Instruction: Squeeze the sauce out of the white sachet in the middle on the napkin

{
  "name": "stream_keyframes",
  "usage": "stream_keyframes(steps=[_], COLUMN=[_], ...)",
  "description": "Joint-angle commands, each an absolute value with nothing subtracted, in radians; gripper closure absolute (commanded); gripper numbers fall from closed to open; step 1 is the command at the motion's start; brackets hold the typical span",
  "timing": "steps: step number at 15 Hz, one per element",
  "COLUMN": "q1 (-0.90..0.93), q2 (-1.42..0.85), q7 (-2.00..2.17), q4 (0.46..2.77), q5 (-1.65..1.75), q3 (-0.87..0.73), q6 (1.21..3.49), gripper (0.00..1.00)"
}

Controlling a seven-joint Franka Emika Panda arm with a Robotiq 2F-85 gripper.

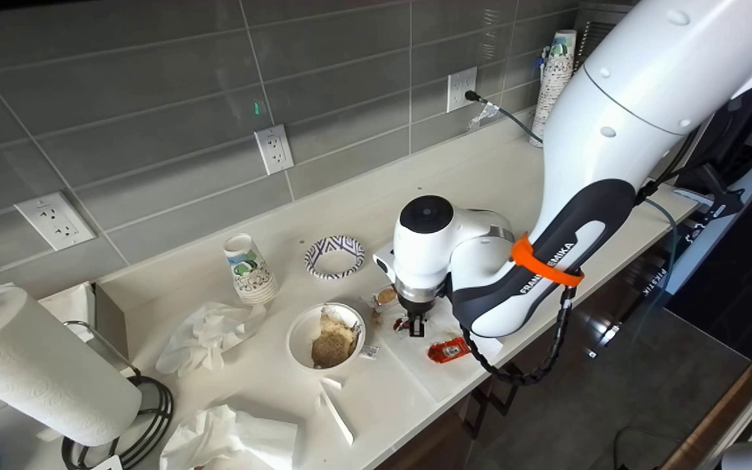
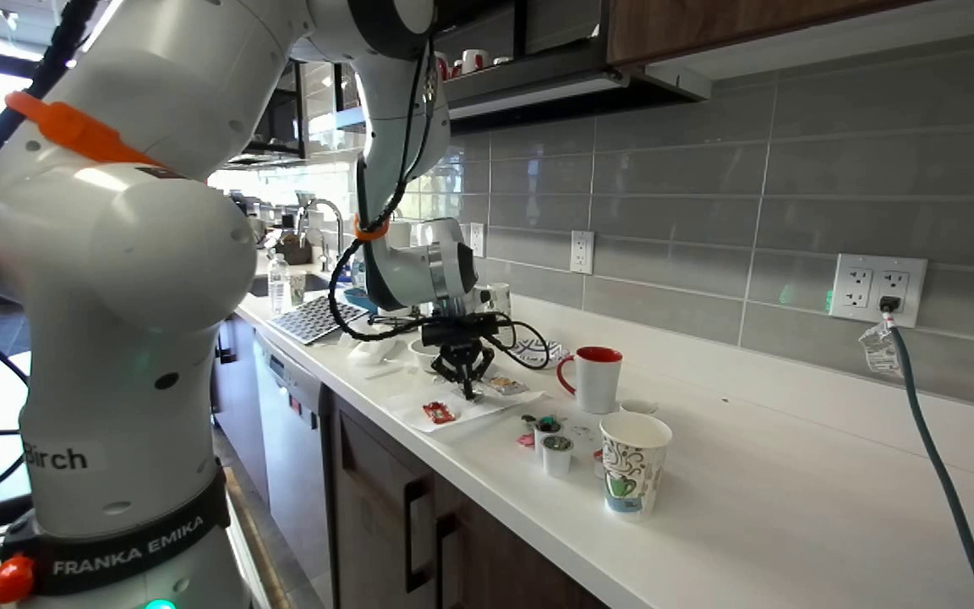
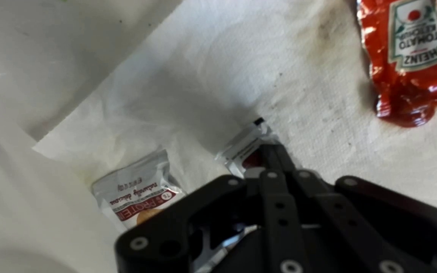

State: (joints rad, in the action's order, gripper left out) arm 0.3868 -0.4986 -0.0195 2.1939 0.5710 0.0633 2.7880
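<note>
Although it is partly covered by a black two-fingered gripper [image 3: 276, 148], a tiny, flat, whitish rectangular sachet [image 3: 245, 148] with a dark-red print is seen in the wrist view at the very fingertips, on a flat, smooth, white paper napkin [image 3: 207, 64]. The two fingers are set close together, side by side, with hardly a gap shown; whether the sachet is pinched between them or only pressed from above cannot be told. Near the sachet, a silvery foil packet [image 3: 137, 189] banded in dark red and lettered PROTEIN is partly hidden by the gripper; on the opposite side, well apart, a glossy red ketchup packet [image 3: 415, 45] is placed, and a wet red blob of sauce [image 3: 412, 113] is gathered at its end. Near the napkin, in an exterior view, a round white bowl [image 1: 302, 343] is partly filled with grainy brown and beige matter [image 1: 333, 343]. Farther out on the white countertop [image 1: 474, 179], a small paper bowl [image 1: 335, 261] patterned in blue zigzags, a stack of printed paper cups [image 1: 252, 274], crumpled white tissues [image 1: 209, 334] and a thick white paper-towel roll [image 1: 49, 372] are set.
</note>
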Motion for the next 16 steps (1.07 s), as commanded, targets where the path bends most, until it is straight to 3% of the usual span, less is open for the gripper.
stream_keyframes(steps=[1, 16], q1=[0.393, 0.394], q2=[-0.524, -0.437], q7=[-0.009, 0.013], q4=[2.196, 2.234], q5=[0.559, 0.592], q3=[0.054, 0.039], q6=[2.762, 2.673], gripper=[1.0, 1.0])
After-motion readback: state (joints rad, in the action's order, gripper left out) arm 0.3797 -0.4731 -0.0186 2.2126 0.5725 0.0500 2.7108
